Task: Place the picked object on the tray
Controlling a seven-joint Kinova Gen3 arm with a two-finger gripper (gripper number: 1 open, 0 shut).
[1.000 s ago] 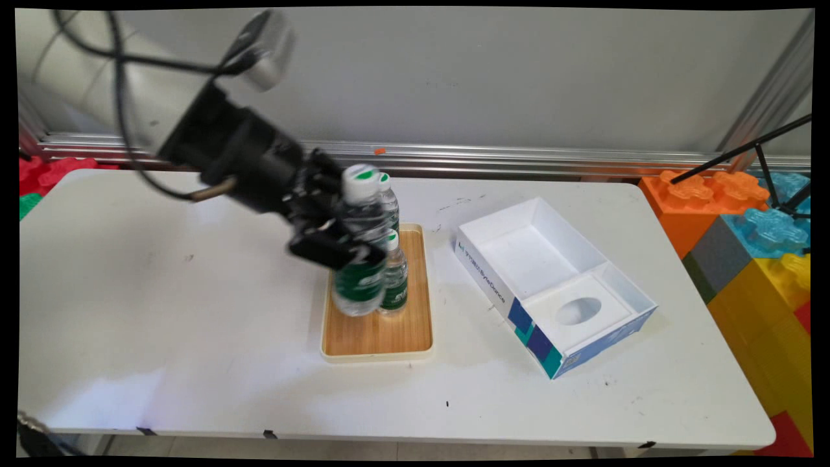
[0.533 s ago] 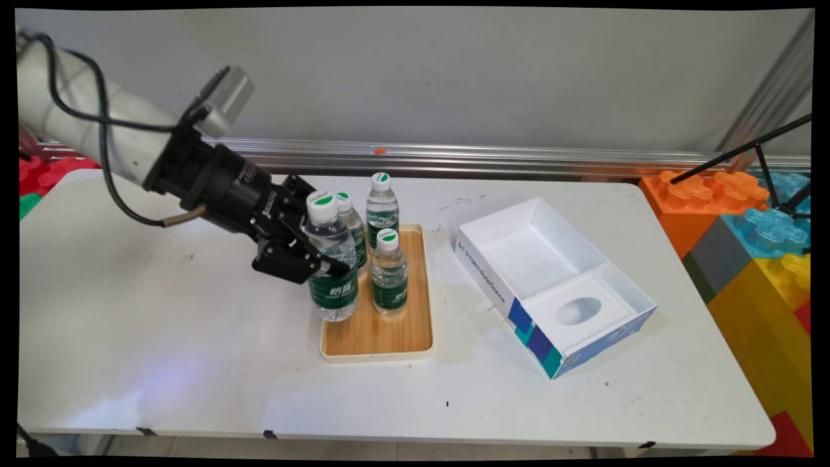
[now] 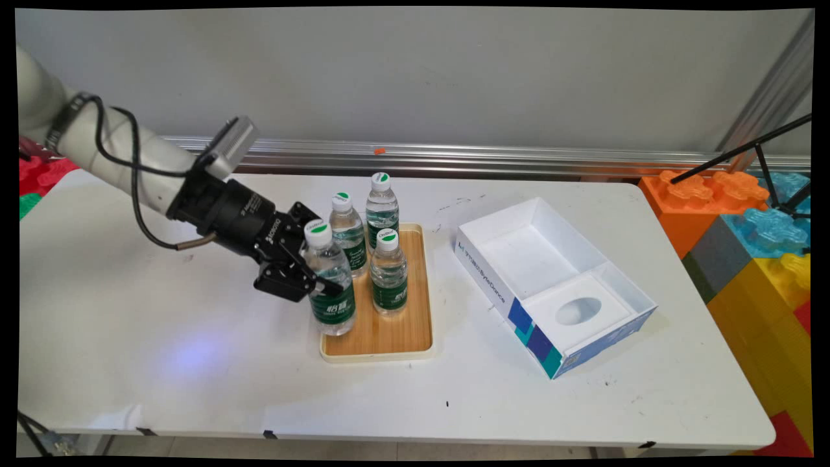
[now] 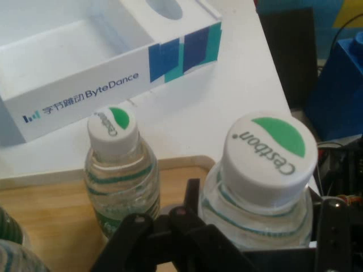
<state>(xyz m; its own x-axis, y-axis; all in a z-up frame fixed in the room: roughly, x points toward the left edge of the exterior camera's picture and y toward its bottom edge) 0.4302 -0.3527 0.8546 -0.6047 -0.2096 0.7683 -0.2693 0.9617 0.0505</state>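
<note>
Black jaws grip an upright water bottle (image 3: 329,285), cap up, at the wooden tray (image 3: 389,337).

Three bottles (image 3: 381,275) on tray (image 3: 389,337), a fourth held at its left edge, box (image 3: 551,279) to its right

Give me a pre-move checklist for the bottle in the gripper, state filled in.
1. Grip: gripper shut on the held bottle, fingers at its label: ok.
2. Held bottle upright, cap on: ok.
3. Bottle base seated on the wooden tray: cannot tell; it is at the tray's left edge.
4. Gap to the nearest bottle: apart, ok.
5. Two rear bottles standing: ok.
6. White box clear of the tray: ok.
</note>
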